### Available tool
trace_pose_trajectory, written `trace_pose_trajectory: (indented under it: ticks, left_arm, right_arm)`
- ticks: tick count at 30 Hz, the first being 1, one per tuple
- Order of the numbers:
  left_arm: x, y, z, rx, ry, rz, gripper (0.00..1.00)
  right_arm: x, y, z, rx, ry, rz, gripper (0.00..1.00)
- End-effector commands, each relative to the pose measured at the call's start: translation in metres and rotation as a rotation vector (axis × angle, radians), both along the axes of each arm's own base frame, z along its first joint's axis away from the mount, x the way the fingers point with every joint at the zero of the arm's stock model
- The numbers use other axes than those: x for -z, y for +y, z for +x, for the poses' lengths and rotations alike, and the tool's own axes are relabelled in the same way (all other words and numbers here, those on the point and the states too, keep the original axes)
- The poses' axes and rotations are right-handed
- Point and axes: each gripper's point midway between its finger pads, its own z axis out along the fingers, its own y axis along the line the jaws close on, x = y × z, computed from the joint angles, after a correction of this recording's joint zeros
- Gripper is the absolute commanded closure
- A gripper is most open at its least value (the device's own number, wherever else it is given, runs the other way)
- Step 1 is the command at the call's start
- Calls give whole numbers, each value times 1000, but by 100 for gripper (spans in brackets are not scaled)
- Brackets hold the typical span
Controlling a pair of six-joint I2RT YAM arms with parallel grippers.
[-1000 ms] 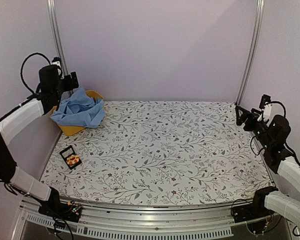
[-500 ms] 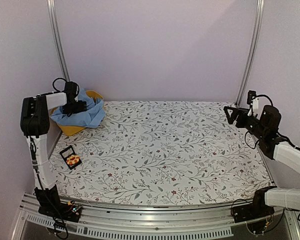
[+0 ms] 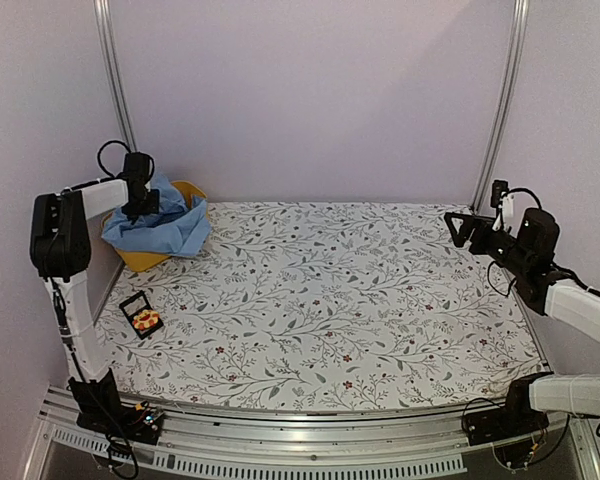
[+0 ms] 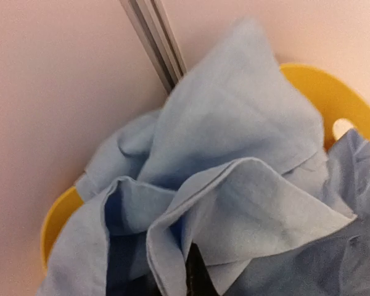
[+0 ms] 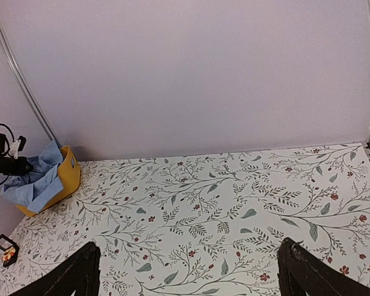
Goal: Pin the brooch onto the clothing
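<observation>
Brooch point(image 3: 147, 320) lies in its black box point(image 3: 137, 304) by the desk's point(image 3: 330, 300) left front edge. Right hand point(image 5: 189, 246) hangs wide open, empty. Farthest, left hand point(image 3: 138, 203) has just clenched on the shirt point(image 3: 170, 228) bunched in the yellow basin point(image 3: 140, 260); lifting it out looks next.

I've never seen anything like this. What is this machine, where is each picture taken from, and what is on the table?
These are two robot arms, left and right, bolted at the near edge of a flowered table, each ending in a two-finger gripper. The wide picture looks down from above and behind; the other two come from wrist cameras. On it sit a yellow basin holding a crumpled blue shirt, and a small black box with an orange brooch inside. The left gripper is shut in the shirt's folds, apparently pinching cloth. The right gripper hangs open and empty.
</observation>
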Motion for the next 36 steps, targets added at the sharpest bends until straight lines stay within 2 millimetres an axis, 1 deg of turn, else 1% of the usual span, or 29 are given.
trace_pose_trajectory:
  ticks: [1, 2, 3, 4, 6, 8, 10, 12, 15, 17, 18, 20, 24, 26, 28, 30, 32, 33, 34, 36]
  left_arm:
    - [-197, -53, -8, 99, -429, 130, 100]
    - [-225, -67, -17, 128, -475, 148, 100]
    - [-261, -82, -31, 156, -540, 161, 100]
    - [-286, -101, -43, 194, -591, 175, 100]
    - [-342, -139, -77, 269, -740, 198, 100]
    - [-388, -180, -115, 365, -881, 228, 100]
    - [-416, -223, -150, 482, -970, 241, 100]
    - [-429, -269, -179, 617, -1009, 226, 100]
    - [-429, -339, -218, 837, -1013, 201, 100]
    - [-426, -377, -242, 950, -1022, 171, 100]
    - [-424, -392, -251, 991, -1022, 157, 100]
    - [-427, -417, -263, 1057, -1024, 108, 100]
    - [-424, -446, -262, 1123, -1026, 31, 100]
    - [-415, -462, -257, 1157, -1027, 29, 100]
    - [-394, -482, -239, 1175, -977, 9, 100]
    - [-367, -498, -216, 1193, -891, -70, 100]
    - [-333, -509, -190, 1194, -802, -169, 100]
    - [-310, -516, -177, 1198, -751, -220, 100]
    - [-286, -520, -161, 1186, -699, -255, 100]
    - [-238, -530, -130, 1164, -611, -299, 100]
  right_arm:
    - [-38, 7, 0, -36, -93, 21, 2]
    - [-41, 8, 0, -45, -98, 26, 3]
    - [-44, 10, 0, -55, -100, 31, 3]
    - [-46, 12, 0, -66, -105, 35, 3]
    - [-49, 19, -1, -94, -109, 39, 3]
    - [-53, 28, -2, -121, -116, 40, 4]
    - [-56, 39, -4, -161, -122, 37, 4]
    - [-59, 51, -6, -204, -129, 29, 4]
    - [-62, 70, -10, -279, -134, 13, 4]
    - [-65, 80, -12, -325, -132, 8, 5]
    - [-65, 84, -12, -343, -124, 4, 5]
    - [-69, 90, -13, -372, -123, 0, 5]
    - [-70, 96, -17, -411, -116, -9, 5]
    - [-65, 97, -16, -414, -100, -17, 5]
    - [-57, 96, -12, -399, -67, -24, 5]
    - [-47, 90, -5, -348, -23, -28, 5]
    - [-36, 79, 4, -269, 38, -40, 5]
    - [-31, 74, 9, -227, 65, -51, 5]
    - [-22, 66, 13, -177, 110, -65, 5]
    - [-14, 51, 20, -82, 166, -88, 5]
